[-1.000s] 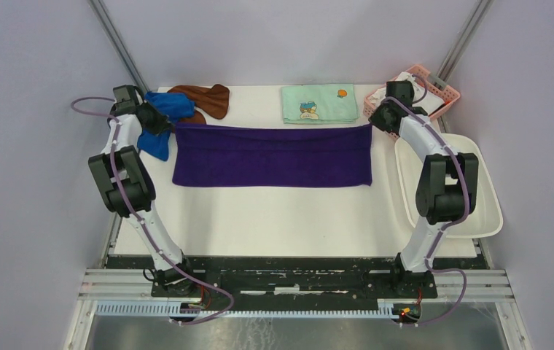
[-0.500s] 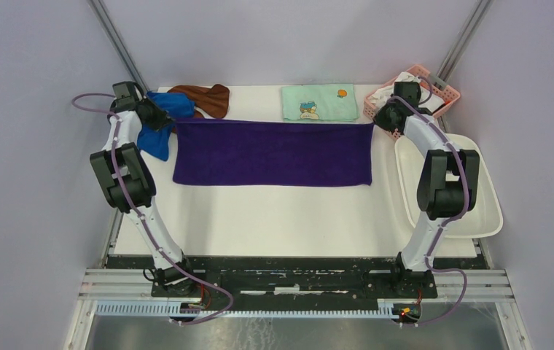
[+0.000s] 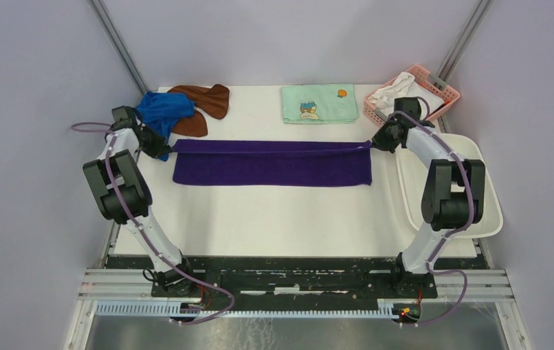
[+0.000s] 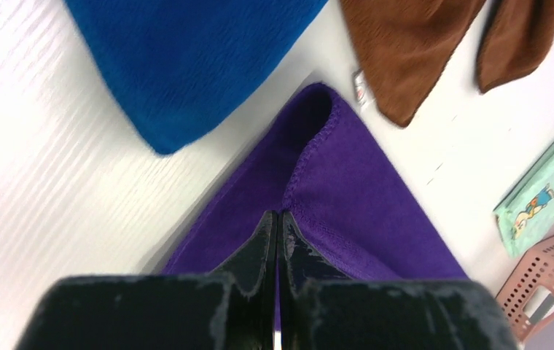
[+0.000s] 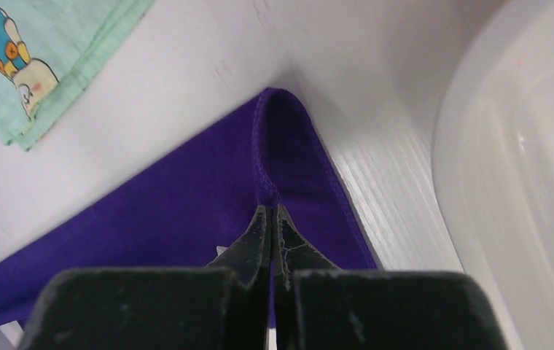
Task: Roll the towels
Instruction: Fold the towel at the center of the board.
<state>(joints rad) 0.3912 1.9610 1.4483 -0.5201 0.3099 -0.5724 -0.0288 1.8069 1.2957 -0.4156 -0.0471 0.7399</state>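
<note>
Dark purple towel (image 3: 272,162), lying as a long band across the middle of the bench (image 3: 281,211), its far long edge drawn straight between the two arms. Left pincer (image 4: 275,222), fingers pressed together on the towel's far left corner, where the hem doubles over into a fold. Right pincer (image 5: 269,215), likewise clamped on the far right corner, hem folded over at the fingertips. Royal blue towel (image 3: 161,109), crumpled just beyond the purple towel's left end, touching the rust-brown towel (image 3: 205,98) beside it. Pale green cartoon-print towel (image 3: 319,103), folded flat beyond the purple towel's right half. Pink basket (image 3: 442,91) holding a white cloth (image 3: 394,89), beyond the right end; white tub (image 3: 478,211), just right of it.
</note>
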